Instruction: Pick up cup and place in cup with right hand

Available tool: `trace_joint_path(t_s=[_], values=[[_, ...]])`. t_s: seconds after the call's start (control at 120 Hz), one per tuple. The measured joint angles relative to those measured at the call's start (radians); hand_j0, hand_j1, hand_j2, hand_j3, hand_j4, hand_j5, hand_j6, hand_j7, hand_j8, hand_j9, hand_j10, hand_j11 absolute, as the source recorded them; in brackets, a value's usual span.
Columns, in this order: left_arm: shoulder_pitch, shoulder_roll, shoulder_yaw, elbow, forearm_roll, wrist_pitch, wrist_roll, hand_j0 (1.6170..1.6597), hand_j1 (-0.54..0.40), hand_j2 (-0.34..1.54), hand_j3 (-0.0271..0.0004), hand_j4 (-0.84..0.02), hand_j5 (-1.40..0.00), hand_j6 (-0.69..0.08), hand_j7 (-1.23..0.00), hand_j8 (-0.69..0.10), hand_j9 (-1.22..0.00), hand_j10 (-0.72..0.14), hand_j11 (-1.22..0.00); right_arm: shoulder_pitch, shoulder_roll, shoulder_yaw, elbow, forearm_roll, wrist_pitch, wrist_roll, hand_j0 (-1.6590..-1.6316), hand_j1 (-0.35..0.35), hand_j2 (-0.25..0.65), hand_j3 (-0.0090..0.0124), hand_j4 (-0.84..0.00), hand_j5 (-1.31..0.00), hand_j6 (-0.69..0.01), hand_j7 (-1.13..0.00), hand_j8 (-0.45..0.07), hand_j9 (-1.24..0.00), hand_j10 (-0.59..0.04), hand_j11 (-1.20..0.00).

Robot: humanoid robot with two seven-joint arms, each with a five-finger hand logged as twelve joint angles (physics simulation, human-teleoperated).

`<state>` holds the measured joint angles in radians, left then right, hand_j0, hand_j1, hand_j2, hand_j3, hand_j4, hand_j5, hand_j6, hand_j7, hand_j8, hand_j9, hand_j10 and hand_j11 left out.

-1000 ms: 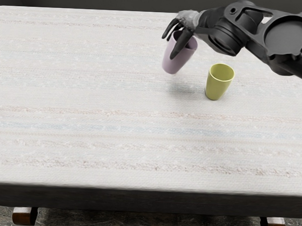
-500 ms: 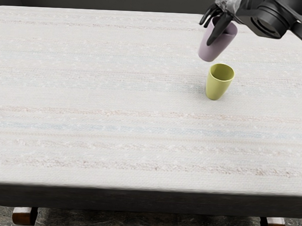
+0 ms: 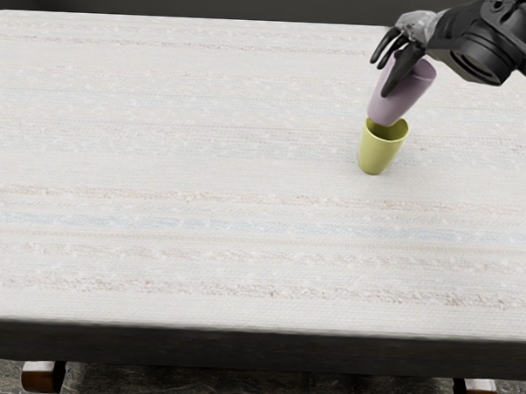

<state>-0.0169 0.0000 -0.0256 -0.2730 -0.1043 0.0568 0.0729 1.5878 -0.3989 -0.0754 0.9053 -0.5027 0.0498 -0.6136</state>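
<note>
My right hand [image 3: 393,63] reaches in from the upper right, its fingers closed around a pinkish-purple cup [image 3: 400,96]. That cup leans, with its mouth toward the upper right and its bottom overlapping the back of the rim of a yellow-green cup [image 3: 378,154]. Whether the bottom is inside the opening or just above it I cannot tell. The yellow-green cup stands upright on the table, mouth up.
A pale striped cloth covers the table [image 3: 203,177], whose dark front edge runs across the lower picture. A tiny reddish bit of something shows at the far left edge.
The right hand has carried the purple cup rightward from left of the yellow-green cup, and lately down to its mouth. The yellow-green cup has stayed where it was.
</note>
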Motion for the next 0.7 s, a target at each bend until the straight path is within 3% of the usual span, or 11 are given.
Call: trace_joint_path(t_s=[0.075,0.133,0.225,0.275,0.3,0.417,0.508,0.567,0.633,0.7], values=[[0.000,0.000,0.000,0.000,0.000,0.000,0.000,1.6581,0.345,0.00,0.0003,-0.004,0.00,-0.004,0.00,-0.004,0.00,-0.004,0.00,-0.007,-0.006,0.000,0.000,-0.003,-0.002,0.001,-1.6350,0.309,0.325,0.0000,-0.699,-1.10,-0.568,-0.99,-0.110,-1.05,-0.007,-1.04],[0.000,0.000,0.000,0.000,0.000,0.000,0.000,1.6581,0.345,0.00,0.0003,-0.004,0.00,-0.004,0.00,-0.004,0.00,-0.004,0.00,-0.010,-0.010,0.000,0.001,-0.005,-0.003,0.001,-1.6385,0.281,0.347,0.0000,-0.711,-1.08,-0.617,-0.99,-0.180,-1.04,-0.077,-1.03],[0.000,0.000,0.000,0.000,0.000,0.000,0.000,1.6581,0.345,0.00,0.0003,-0.004,0.00,-0.004,0.00,-0.004,0.00,-0.004,0.00,-0.013,-0.012,0.000,0.001,-0.005,-0.002,0.001,-1.6422,0.265,0.337,-0.0001,-0.712,-1.09,-0.670,-0.99,-0.184,-1.03,-0.093,-1.02],[0.000,0.000,0.000,0.000,0.000,0.000,0.000,1.6581,0.345,0.00,0.0003,-0.004,0.00,-0.004,0.00,-0.004,0.00,-0.004,0.00,-0.015,-0.013,0.000,0.001,-0.006,-0.003,0.001,-1.6435,0.242,0.330,0.0000,-0.714,-1.07,-0.685,-0.98,-0.219,-1.02,-0.119,-1.01],[0.000,0.000,0.000,0.000,0.000,0.000,-0.001,1.6581,0.345,0.00,0.0003,-0.004,0.00,-0.004,0.00,-0.004,0.00,-0.004,0.00,-0.017,-0.013,0.001,0.000,-0.005,-0.005,0.001,-1.6450,0.214,0.295,0.0000,-0.669,-1.00,-0.645,-0.92,-0.231,-0.95,-0.135,-0.95],[0.000,0.000,0.000,0.000,0.000,0.000,0.000,1.6581,0.345,0.00,0.0001,-0.004,0.00,-0.004,0.00,-0.004,0.00,-0.004,0.00,-0.033,-0.014,0.010,-0.006,-0.001,-0.011,0.002,-1.6507,-0.022,0.166,0.0000,-0.386,-0.57,-0.373,-0.53,-0.139,-0.55,-0.085,-0.55],[0.000,0.000,0.000,0.000,0.000,0.000,-0.001,1.6581,0.345,0.00,0.0001,-0.004,0.00,-0.004,0.00,-0.004,0.00,-0.004,0.00,-0.040,-0.030,0.020,-0.011,0.002,-0.013,0.002,-1.6533,-0.133,0.105,0.0000,-0.254,-0.37,-0.246,-0.35,-0.097,-0.36,-0.062,-0.36],[0.000,0.000,0.000,0.000,0.000,0.000,0.000,1.6581,0.345,0.00,0.0001,-0.004,0.00,-0.004,0.00,-0.004,0.00,-0.004,0.00,-0.060,-0.102,0.079,-0.021,0.004,0.001,0.003,-1.6545,-0.181,0.078,0.0000,-0.197,-0.29,-0.192,-0.27,-0.079,-0.28,-0.053,-0.27],[0.000,0.000,0.000,0.000,0.000,0.000,0.000,1.6581,0.345,0.00,0.0001,-0.004,0.00,-0.004,0.00,-0.004,0.00,-0.004,0.00,-0.123,-0.214,0.162,-0.025,0.020,0.151,0.003,-1.6555,-0.221,0.055,0.0000,-0.148,-0.22,-0.144,-0.20,-0.063,-0.21,-0.044,-0.21],[-0.004,0.000,0.000,0.000,0.000,0.000,-0.001,1.6581,0.344,0.00,0.0001,-0.004,0.00,-0.004,0.00,-0.004,0.00,-0.004,0.00,-0.228,-0.330,0.235,-0.020,0.102,0.339,0.003,-1.6562,-0.251,0.039,0.0000,-0.112,-0.16,-0.110,-0.15,-0.051,-0.16,-0.037,-0.15]])
